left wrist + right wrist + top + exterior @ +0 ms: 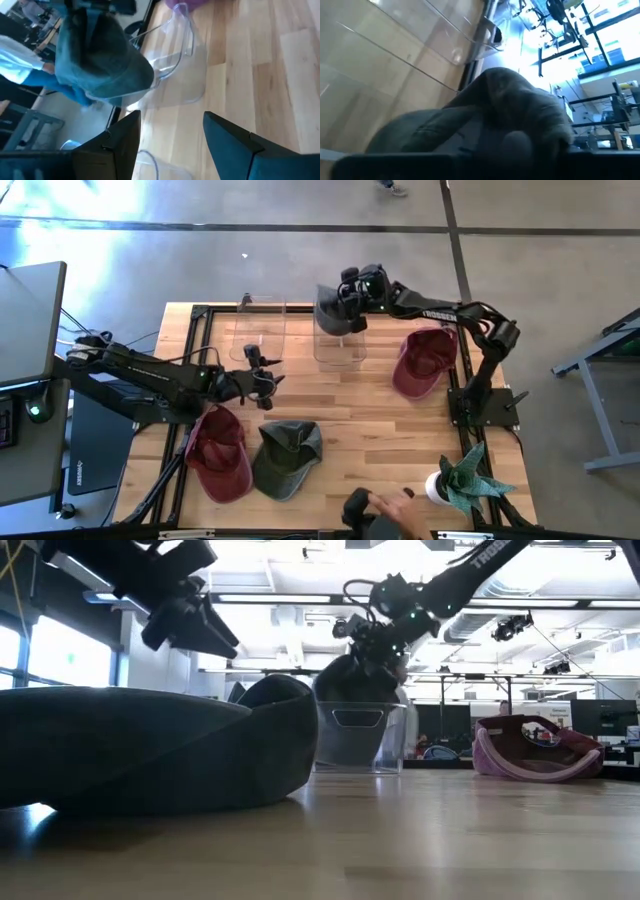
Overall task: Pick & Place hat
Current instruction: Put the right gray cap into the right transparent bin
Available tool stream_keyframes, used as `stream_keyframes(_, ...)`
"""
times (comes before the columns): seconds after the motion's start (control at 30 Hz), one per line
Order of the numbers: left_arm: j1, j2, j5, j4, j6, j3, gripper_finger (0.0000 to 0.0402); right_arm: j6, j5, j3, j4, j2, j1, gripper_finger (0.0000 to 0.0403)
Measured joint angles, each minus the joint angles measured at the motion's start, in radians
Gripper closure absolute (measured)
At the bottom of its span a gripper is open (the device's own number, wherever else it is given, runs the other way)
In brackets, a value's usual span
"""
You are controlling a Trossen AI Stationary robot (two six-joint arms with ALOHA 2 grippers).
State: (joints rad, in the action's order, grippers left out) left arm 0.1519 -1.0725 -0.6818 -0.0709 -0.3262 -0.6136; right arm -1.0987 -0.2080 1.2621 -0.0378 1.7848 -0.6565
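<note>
Open-plan lab or workshop, polished concrete floor, exposed ceiling lights, distant desks with monitors, large windows

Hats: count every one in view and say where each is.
4. Grey hat at the right end effector over the clear bin; maroon hat at right; red hat and green hat near the front. None appears hidden.

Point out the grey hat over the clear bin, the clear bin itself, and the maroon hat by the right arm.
grey hat (333, 315): high view, on its crown
clear bin (340, 355): high view, on its near wall
maroon hat (422, 363): high view, on its crown
</note>
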Motion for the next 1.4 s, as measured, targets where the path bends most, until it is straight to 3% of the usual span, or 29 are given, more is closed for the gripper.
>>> stream_keyframes(0.13,-0.016,0.0,0.045,0.017,-0.01,0.0,0.0195,-0.006,0.036,-0.002,-0.053,-0.002,-0.002,0.024)
stream_keyframes(0.33,-0.022,0.0,0.066,0.018,-0.01,0.0,0.0195,0.196,0.098,-0.001,0.011,-0.106,0.043,0.0181)
stream_keyframes(0.67,-0.021,-0.011,0.102,0.017,-0.007,-0.001,0.0195,0.542,0.052,0.001,0.211,-0.225,0.069,0.0175)
stream_keyframes(0.73,-0.021,-0.011,0.108,0.017,-0.005,-0.001,0.0195,0.612,0.084,0.001,0.235,-0.221,0.06,0.0175)
stream_keyframes(0.87,-0.021,-0.01,0.13,0.016,0.01,-0.001,0.0195,0.735,0.26,0.001,0.244,-0.19,0.053,0.0176)
stream_keyframes(0.93,-0.021,-0.01,0.132,0.018,0.015,-0.001,0.0196,0.755,0.277,0.001,0.245,-0.17,0.052,0.0177)
stream_keyframes(1.07,-0.021,-0.01,0.146,0.019,0.021,-0.001,0.0195,0.776,0.173,0.001,0.243,-0.128,0.047,0.0191)
stream_keyframes(1.17,-0.021,-0.01,0.157,0.02,0.021,-0.001,0.0196,0.713,0.017,-0.002,0.261,-0.106,0.041,0.0222)
stream_keyframes(1.27,-0.021,-0.01,0.158,0.02,0.025,-0.001,0.0195,0.651,-0.065,0.0,0.25,-0.107,0.041,0.0279)
stream_keyframes(1.4,-0.021,-0.01,0.16,0.019,0.036,-0.001,0.0196,0.498,-0.055,0.0,0.271,-0.107,0.041,0.0377)
